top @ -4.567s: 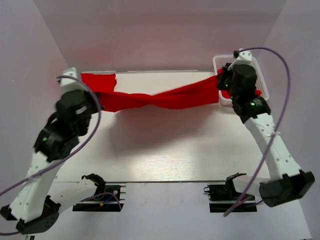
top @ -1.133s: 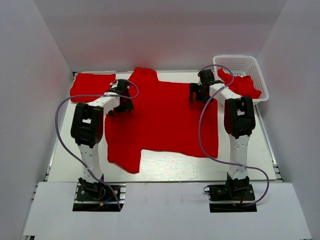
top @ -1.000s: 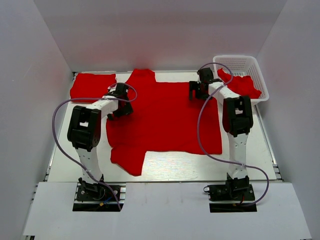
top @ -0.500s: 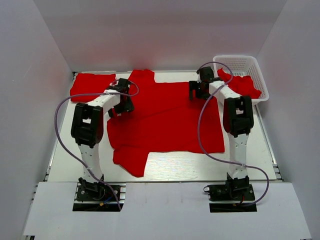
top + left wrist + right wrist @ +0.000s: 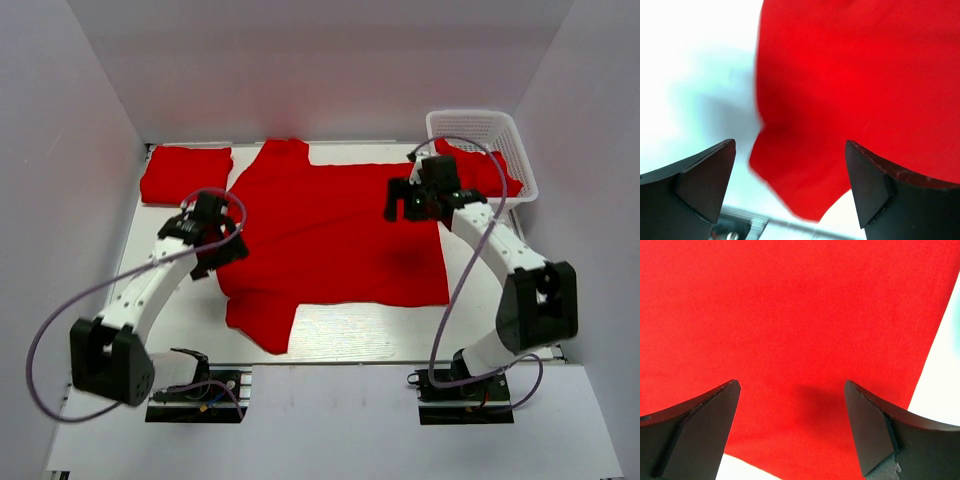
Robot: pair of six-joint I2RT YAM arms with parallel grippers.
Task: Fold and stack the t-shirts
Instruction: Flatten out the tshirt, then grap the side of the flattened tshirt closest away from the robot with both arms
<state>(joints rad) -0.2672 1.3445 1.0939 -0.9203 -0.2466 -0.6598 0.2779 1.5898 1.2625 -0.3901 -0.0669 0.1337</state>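
- Both pairs of fingers are spread wide and grasp nothing. The left gripper (image 5: 790,172) hangs over the left border of the cloth, and the right gripper (image 5: 790,412) hangs over its right part.
- One bright red short-sleeved cloth t-shirt (image 5: 335,235) lies spread flat in the middle of the white table (image 5: 340,335). Its sleeves point to the top and the bottom at the left of the top view.
- The second red t-shirt (image 5: 185,172) lies folded in the upper left. The third red t-shirt (image 5: 490,172) lies crumpled in the white plastic lattice basket (image 5: 470,114) in the upper right.
- I judge the cloth to be light, soft and limp. It will sag, drag and wrinkle when lifted, but it is not fragile.
- I would take hold at the border, at a sleeve or a hem corner. I would press down to the table so that both layers come up together.
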